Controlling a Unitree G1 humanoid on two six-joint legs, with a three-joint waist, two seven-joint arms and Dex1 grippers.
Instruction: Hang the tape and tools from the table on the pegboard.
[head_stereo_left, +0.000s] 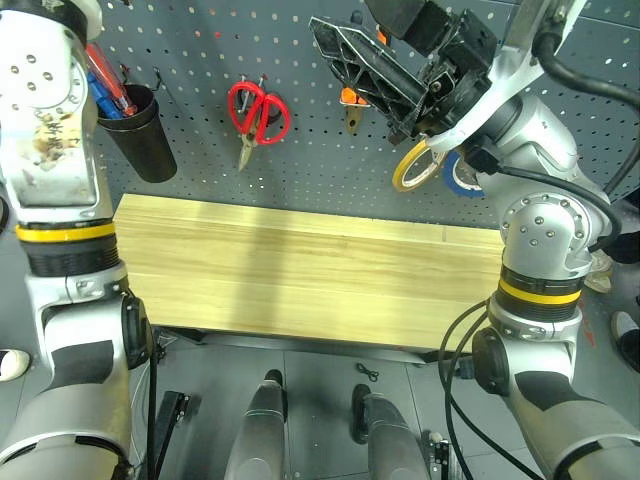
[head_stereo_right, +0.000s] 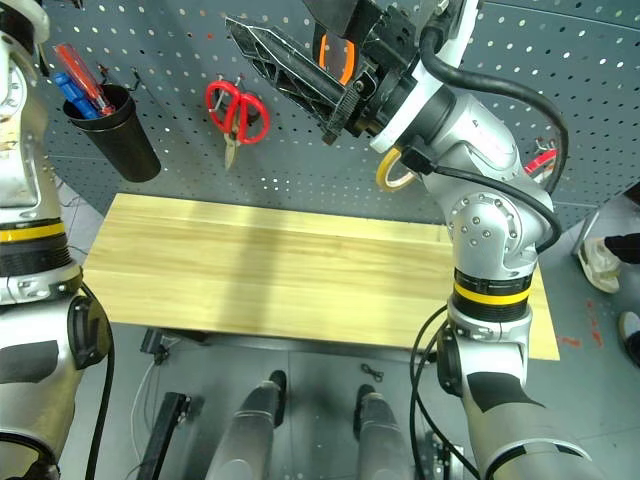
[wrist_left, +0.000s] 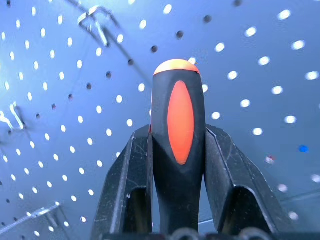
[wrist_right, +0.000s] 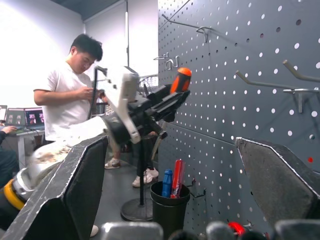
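the left end effector (wrist_left: 177, 165) is clamped on the screwdriver (wrist_left: 178, 125), raised near the pegboard (head_stereo_left: 320, 150), tabletop (head_stereo_left: 300, 270) at six o'clock. light, stiff, rubbery handle; best gripped mid-handle. the right end effector (wrist_right: 175, 190) stands wide apart, holding nothing.

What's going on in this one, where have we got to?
The robot is hanging tools on the pegboard. Its left gripper is shut on the screwdriver with the black-and-orange handle, raised close to the board. The right gripper is open with nothing in it, also held up at the board. The red-handled scissors already hang on a hook, and a yellow roll and a blue roll hang further right. The table top is bare. A person stands off to the side.
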